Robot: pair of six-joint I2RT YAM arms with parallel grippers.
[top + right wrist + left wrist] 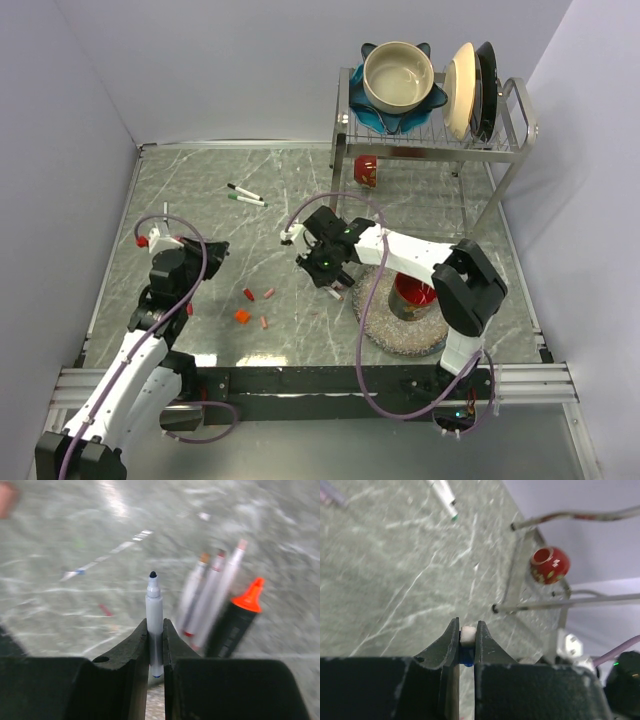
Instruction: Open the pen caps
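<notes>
**mk_tinker:** What have the fingers got hold of, both sides?

**benchrat:** The left gripper (467, 626) is pinched down to a sliver on a short stub that's white on top and blue lower down. It reads as the blue cap (466, 656) to me, but most of it is buried between the fingers, so I can't swear to it. The right gripper (155, 626) is squeezed just as narrow around a white marker (154, 607), which sticks straight out past the fingertips with its dark tip bare.

**mk_tinker:** And around them? Where are the other caps?

**benchrat:** Just past the right fingers, and blurry, three more white markers (212, 592) lie side by side with bare tips. A black highlighter (235, 622) with an orange end sits beside them.

On the overhead cam the loose caps are on the table (450, 215) between the two arms. There's a red cap (248, 293), a chunkier orange cap (242, 316) just below it, and a couple of small reddish bits (268, 292) close by. Further back, two markers (246, 195) lie together, well apart from all that.

At the back right there's a dish rack (505, 150) holding a bowl (398, 78) and plates (465, 90), with a red mug (366, 170) under it. By the right arm's base, a woven mat (395, 335) has a red cup (412, 293) on it.
</notes>
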